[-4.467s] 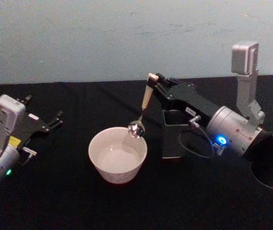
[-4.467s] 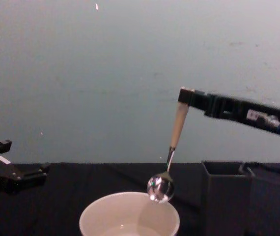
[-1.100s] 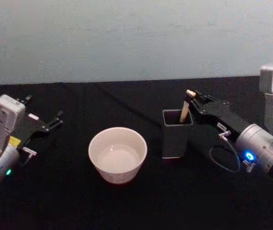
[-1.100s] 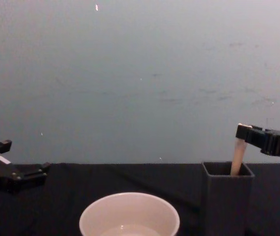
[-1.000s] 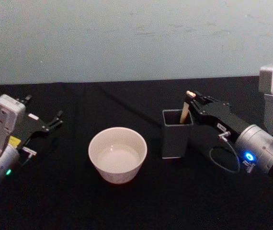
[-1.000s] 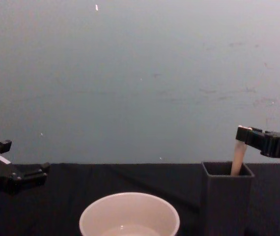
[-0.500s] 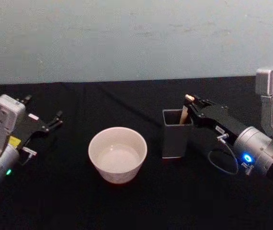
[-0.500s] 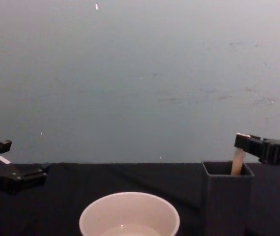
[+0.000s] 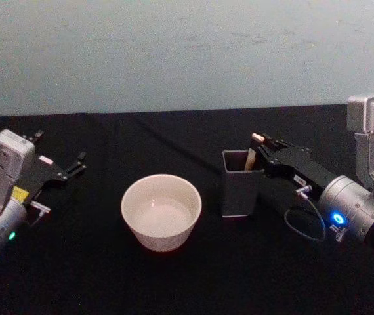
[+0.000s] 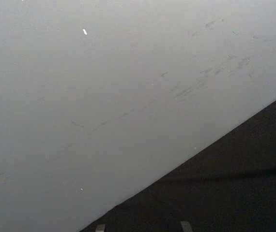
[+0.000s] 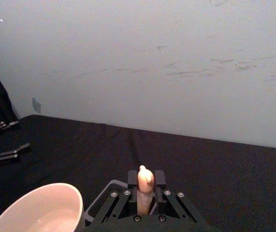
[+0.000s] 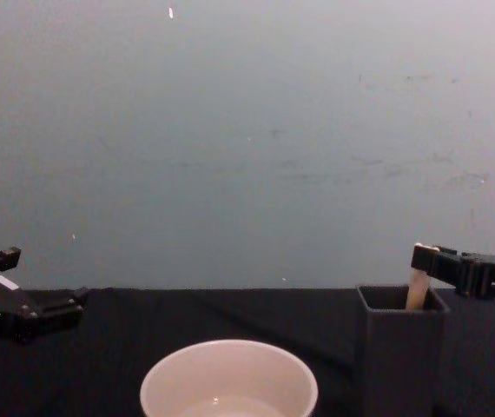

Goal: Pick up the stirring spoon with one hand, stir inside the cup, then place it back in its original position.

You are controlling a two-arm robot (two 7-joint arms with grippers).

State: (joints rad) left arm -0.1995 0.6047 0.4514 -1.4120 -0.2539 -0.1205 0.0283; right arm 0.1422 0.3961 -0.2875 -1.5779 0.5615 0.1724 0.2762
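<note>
A black cloth is covering the desk (image 9: 108, 275) from edge to edge, lying flat and matte and soaking up most of the light. Behind its far edge a plain wall (image 9: 174, 52) is rising, painted a pale grey-green. Faint scuffs and thin dark scratches are running across the wall (image 11: 196, 72) in the right wrist view, and a small bright fleck (image 12: 170, 12) is showing high up on it in the chest view. Soft, even light is falling over the wall, dimming a little toward the left.
</note>
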